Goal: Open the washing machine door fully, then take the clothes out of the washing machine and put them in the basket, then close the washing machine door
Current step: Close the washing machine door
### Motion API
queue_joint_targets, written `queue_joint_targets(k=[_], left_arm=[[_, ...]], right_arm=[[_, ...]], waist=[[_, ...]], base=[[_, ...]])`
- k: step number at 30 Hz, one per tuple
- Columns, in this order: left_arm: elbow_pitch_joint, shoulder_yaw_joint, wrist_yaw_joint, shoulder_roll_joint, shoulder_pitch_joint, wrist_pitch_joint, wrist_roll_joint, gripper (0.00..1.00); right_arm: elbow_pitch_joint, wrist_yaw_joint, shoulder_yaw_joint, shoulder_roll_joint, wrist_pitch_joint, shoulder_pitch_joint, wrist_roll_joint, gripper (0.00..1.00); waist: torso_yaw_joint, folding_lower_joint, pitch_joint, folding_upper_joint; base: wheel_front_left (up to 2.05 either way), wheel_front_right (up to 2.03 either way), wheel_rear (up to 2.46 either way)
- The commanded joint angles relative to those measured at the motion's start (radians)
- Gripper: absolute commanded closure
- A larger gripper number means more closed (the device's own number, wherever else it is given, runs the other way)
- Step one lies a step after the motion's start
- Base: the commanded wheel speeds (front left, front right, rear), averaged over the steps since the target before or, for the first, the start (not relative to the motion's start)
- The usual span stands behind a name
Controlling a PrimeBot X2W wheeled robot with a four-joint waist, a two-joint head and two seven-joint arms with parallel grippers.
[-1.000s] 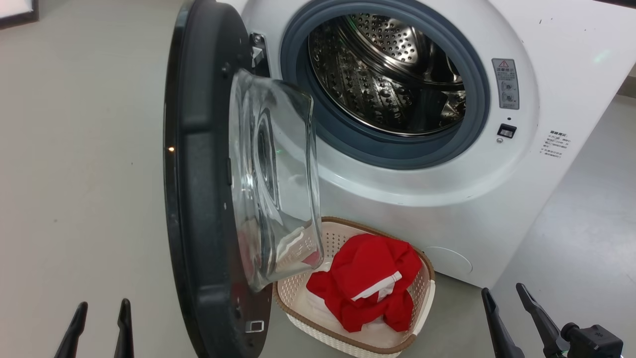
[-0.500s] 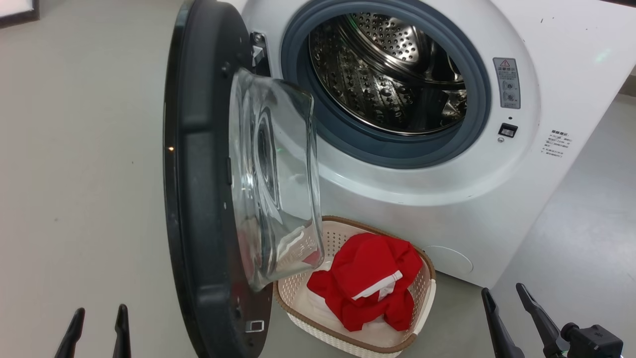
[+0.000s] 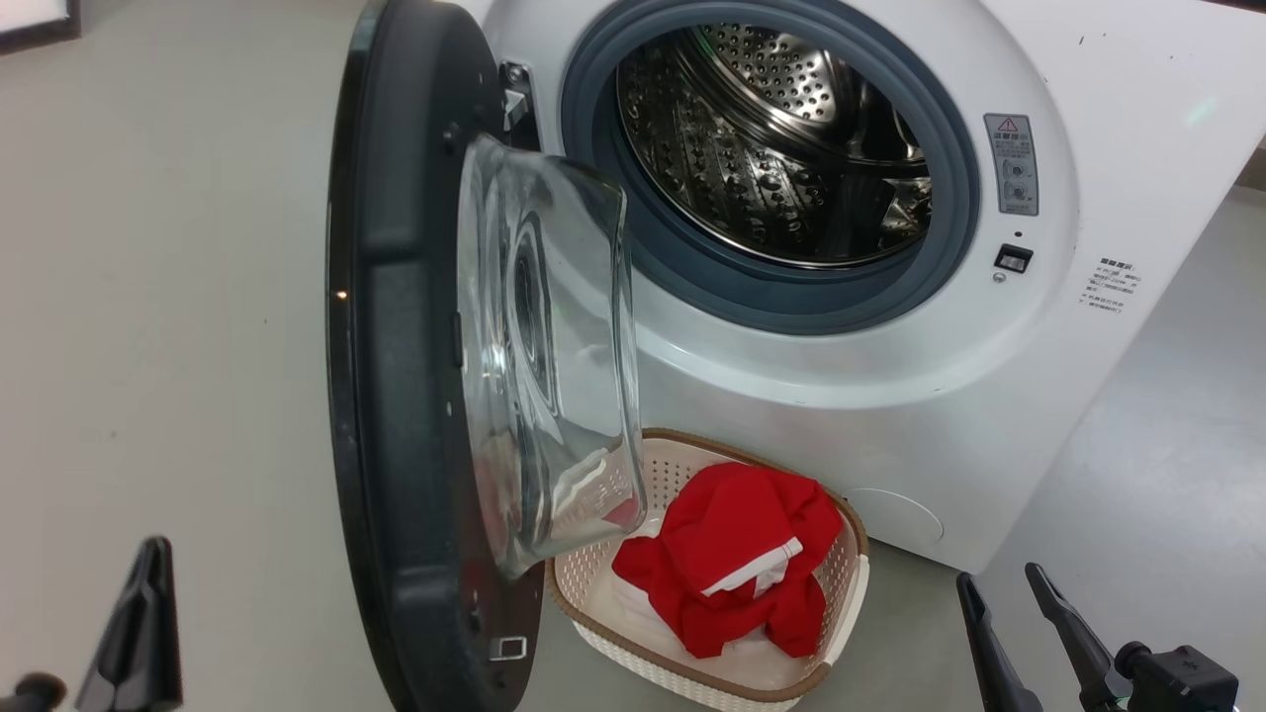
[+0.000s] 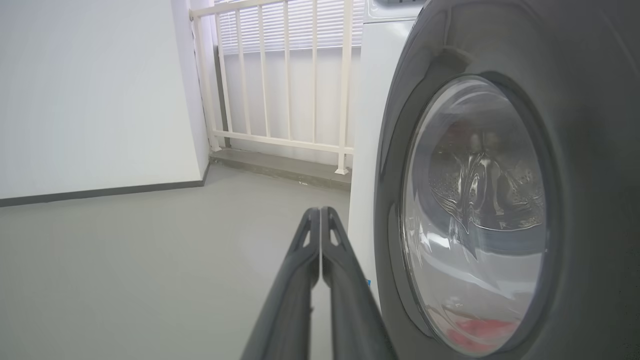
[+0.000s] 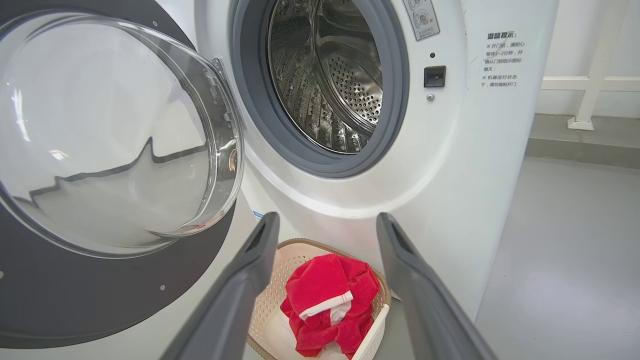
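The washing machine (image 3: pixel 890 415) stands with its door (image 3: pixel 396 297) swung out to the left, black rim edge-on and glass bowl bulging right. Its steel drum (image 3: pixel 771 148) shows bare metal. The red clothes (image 3: pixel 732 554) lie in the cream basket (image 3: pixel 633 653) on the floor under the opening. My left gripper (image 3: pixel 153 549) is shut on nothing, low at the left, outside the door. In the left wrist view the left gripper (image 4: pixel 319 211) points past the door (image 4: pixel 590 150). My right gripper (image 3: pixel 999 578) is open at the lower right; in its wrist view the clothes (image 5: pixel 325 290) and basket (image 5: pixel 265 305) show beyond its fingers.
Grey floor (image 3: pixel 168 346) stretches left of the door and right of the machine. A white railing (image 4: pixel 280 75) and a white wall (image 4: pixel 100 100) stand behind the machine's left side. A railing post (image 5: pixel 590 75) stands at the far right.
My left gripper's fingers have come together, from open to shut, and shifted a little left. The right gripper, door, basket and clothes have stayed put.
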Motion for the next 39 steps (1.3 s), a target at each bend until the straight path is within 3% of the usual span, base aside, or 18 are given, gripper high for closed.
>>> queue_joint_targets(k=[1, 9, 21, 39], left_arm=[[-0.034, 0.038, -0.005, 0.035, -0.051, -0.012, -0.008, 1.00], [-0.065, -0.028, -0.005, 0.126, -0.112, -0.012, -0.129, 1.00], [-0.109, -0.273, -0.005, 0.318, -0.135, -0.012, -0.359, 1.00], [-0.177, -0.487, -0.005, 0.381, -0.231, -0.012, -0.394, 1.00]], right_arm=[[-0.021, 0.007, 0.018, -0.017, -0.006, -0.027, -0.005, 0.00], [-0.024, 0.007, 0.014, -0.012, -0.006, -0.026, -0.006, 0.00], [-0.033, 0.007, 0.006, -0.011, -0.006, -0.028, -0.009, 0.00], [-0.038, 0.007, 0.007, -0.007, -0.006, -0.051, -0.015, 0.00]], waist=[[0.000, 0.0000, 0.000, 0.0000], [-0.003, 0.0000, -0.003, 0.0000], [-0.025, 0.0000, 0.020, 0.0000], [-0.091, 0.0000, 0.059, 0.0000]], base=[[0.00, 0.00, 0.00], [0.00, 0.00, 0.00], [0.00, 0.00, 0.00], [0.00, 0.00, 0.00]])
